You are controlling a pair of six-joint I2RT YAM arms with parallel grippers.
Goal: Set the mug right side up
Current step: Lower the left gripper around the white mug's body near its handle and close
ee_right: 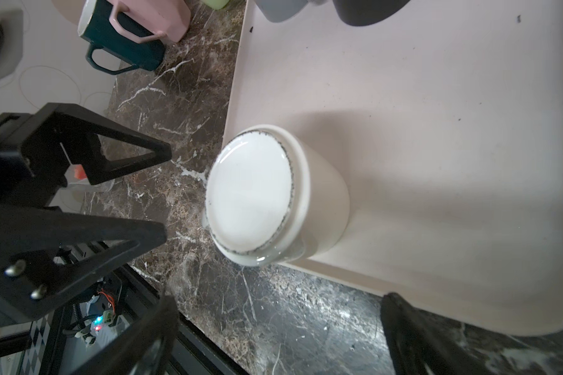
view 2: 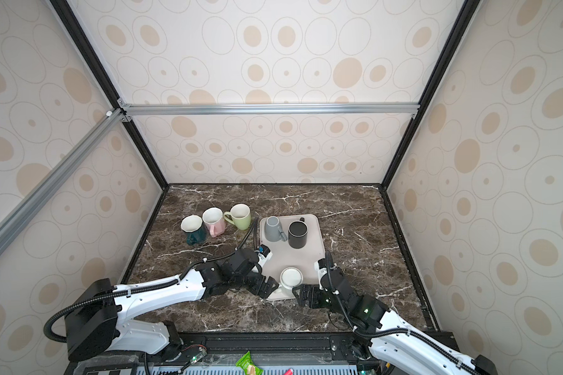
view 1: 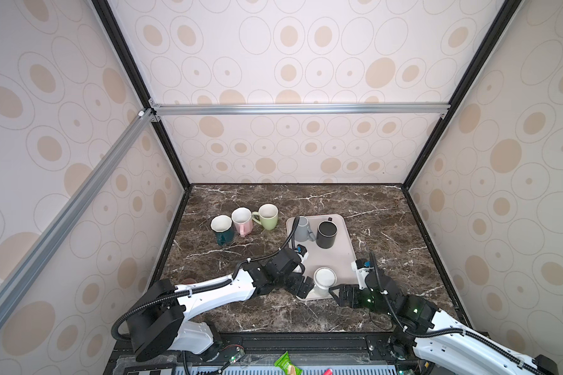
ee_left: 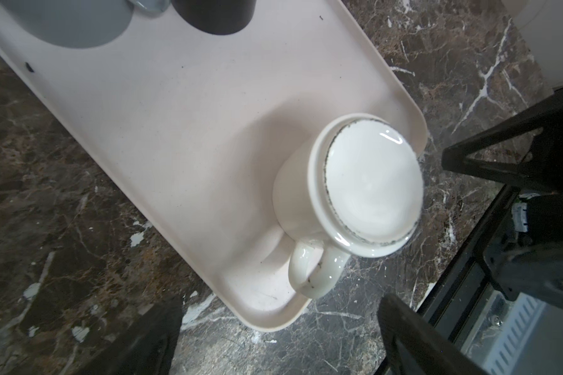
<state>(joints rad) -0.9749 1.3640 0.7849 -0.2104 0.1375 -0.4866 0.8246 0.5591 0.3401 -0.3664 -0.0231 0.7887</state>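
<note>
A white mug [view 1: 324, 278] [view 2: 291, 278] stands upside down, base up, in the near corner of the pale tray [view 1: 338, 256] [view 2: 306, 256]. Its handle [ee_left: 312, 276] points over the tray's near rim. My left gripper [view 1: 306, 287] [ee_left: 278, 324] is open and empty just left of the mug, low over the table beside the tray's corner. My right gripper [view 1: 334, 291] [ee_right: 280, 311] is open and empty just right of the mug [ee_right: 257, 194], near the tray's front edge. Neither gripper touches the mug [ee_left: 368, 188].
A grey mug [view 1: 303, 229] and a black mug [view 1: 326, 233] stand at the tray's far end. Teal [view 1: 221, 229], pink [view 1: 242, 221] and green [view 1: 267, 216] mugs stand mouth up on the marble table [view 1: 387, 227] at back left. Walls enclose three sides.
</note>
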